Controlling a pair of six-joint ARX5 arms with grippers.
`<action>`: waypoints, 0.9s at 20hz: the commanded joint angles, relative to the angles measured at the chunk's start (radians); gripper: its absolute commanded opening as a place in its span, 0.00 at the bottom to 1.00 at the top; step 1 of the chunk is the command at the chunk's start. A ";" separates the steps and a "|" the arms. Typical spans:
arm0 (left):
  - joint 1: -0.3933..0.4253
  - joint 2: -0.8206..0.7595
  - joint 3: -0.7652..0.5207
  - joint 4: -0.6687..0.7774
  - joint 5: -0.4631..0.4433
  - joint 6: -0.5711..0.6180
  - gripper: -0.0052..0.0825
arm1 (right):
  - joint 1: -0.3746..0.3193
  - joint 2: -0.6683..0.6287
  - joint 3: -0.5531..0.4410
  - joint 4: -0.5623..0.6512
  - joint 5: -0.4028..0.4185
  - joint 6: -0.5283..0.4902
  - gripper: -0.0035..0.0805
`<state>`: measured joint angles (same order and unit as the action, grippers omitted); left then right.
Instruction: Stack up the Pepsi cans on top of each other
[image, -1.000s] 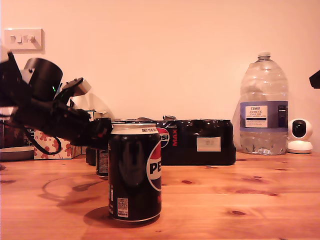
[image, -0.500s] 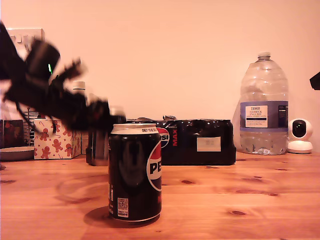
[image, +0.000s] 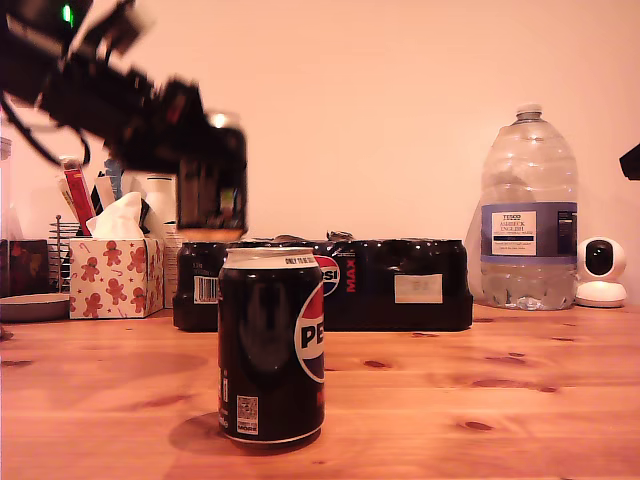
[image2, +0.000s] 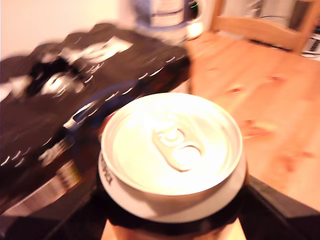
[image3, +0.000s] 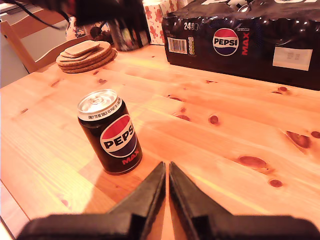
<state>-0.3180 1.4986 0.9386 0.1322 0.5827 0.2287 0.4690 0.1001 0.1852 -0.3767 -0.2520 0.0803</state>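
One Pepsi can (image: 212, 178) is held clear of the table (image: 480, 400) by my first gripper (image: 190, 150), clamped on its body; it is blurred in the exterior view, upright as far as can be told. In the first wrist view its silver lid (image2: 172, 142) is large in the middle of the frame, the jaws dark at either side of it.

The second Pepsi can (image: 271, 345) stands upright on the table, at about 5 o'clock from the lifted one in the exterior view, the two apart.

My second gripper (image3: 166, 187) is seen low over the table with its fingertips (image3: 156, 184) pressed almost together, nothing between them; the standing can (image3: 110, 131) is at roughly 10 o'clock from it.

The Pepsi Max multipack (image: 390, 285) sits behind, the water bottle (image: 527, 215) at the exterior view's right, the tissue box (image: 112, 272) at its left.
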 joint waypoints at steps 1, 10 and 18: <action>-0.033 -0.040 0.004 -0.004 0.013 0.013 0.52 | 0.002 0.002 -0.015 0.006 0.002 0.001 0.03; -0.139 -0.156 -0.010 -0.091 0.022 0.014 0.52 | 0.002 0.002 -0.015 0.006 0.002 0.001 0.03; -0.194 -0.294 -0.103 -0.082 0.018 -0.024 0.52 | 0.002 0.002 -0.015 0.013 0.001 0.001 0.03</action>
<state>-0.5079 1.2457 0.8379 0.0177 0.5938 0.2119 0.4690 0.1001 0.1852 -0.3756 -0.2516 0.0803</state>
